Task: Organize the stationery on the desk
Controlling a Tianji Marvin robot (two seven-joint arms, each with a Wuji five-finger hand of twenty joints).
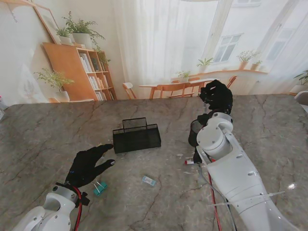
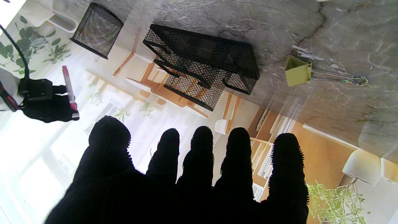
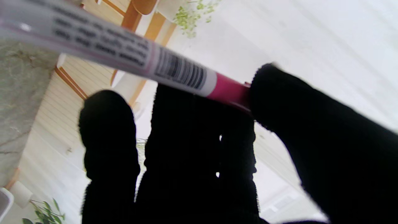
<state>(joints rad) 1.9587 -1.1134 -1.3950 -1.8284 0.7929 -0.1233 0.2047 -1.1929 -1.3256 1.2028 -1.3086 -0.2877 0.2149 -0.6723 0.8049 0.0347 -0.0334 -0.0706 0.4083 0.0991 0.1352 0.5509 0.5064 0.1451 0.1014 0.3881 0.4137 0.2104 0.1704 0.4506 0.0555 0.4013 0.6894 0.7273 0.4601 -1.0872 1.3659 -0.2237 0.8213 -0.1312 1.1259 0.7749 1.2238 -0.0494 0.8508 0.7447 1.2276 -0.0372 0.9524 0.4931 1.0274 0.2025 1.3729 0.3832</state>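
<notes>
A black mesh desk organizer [image 1: 137,137] [image 2: 202,62] stands mid-table. A black mesh pen cup [image 1: 195,132] [image 2: 98,29] sits to its right, partly behind my right arm. My right hand [image 1: 217,96] [image 2: 46,105] is raised above the table beyond the cup, shut on a white marker with a pink cap [image 3: 130,56] [image 2: 69,90], pinched between thumb and fingers. My left hand [image 1: 89,166] [image 2: 192,174] lies open near the table, fingers spread and pointing toward the organizer. A green binder clip [image 2: 298,74] lies just past its fingertips.
A teal binder clip [image 1: 99,187] lies beside my left wrist. A small blue-and-white item [image 1: 148,180] rests nearer to me than the organizer. A red-and-white pen [image 1: 189,162] lies by my right forearm. The marble table [image 1: 43,130] stretches wide on both sides.
</notes>
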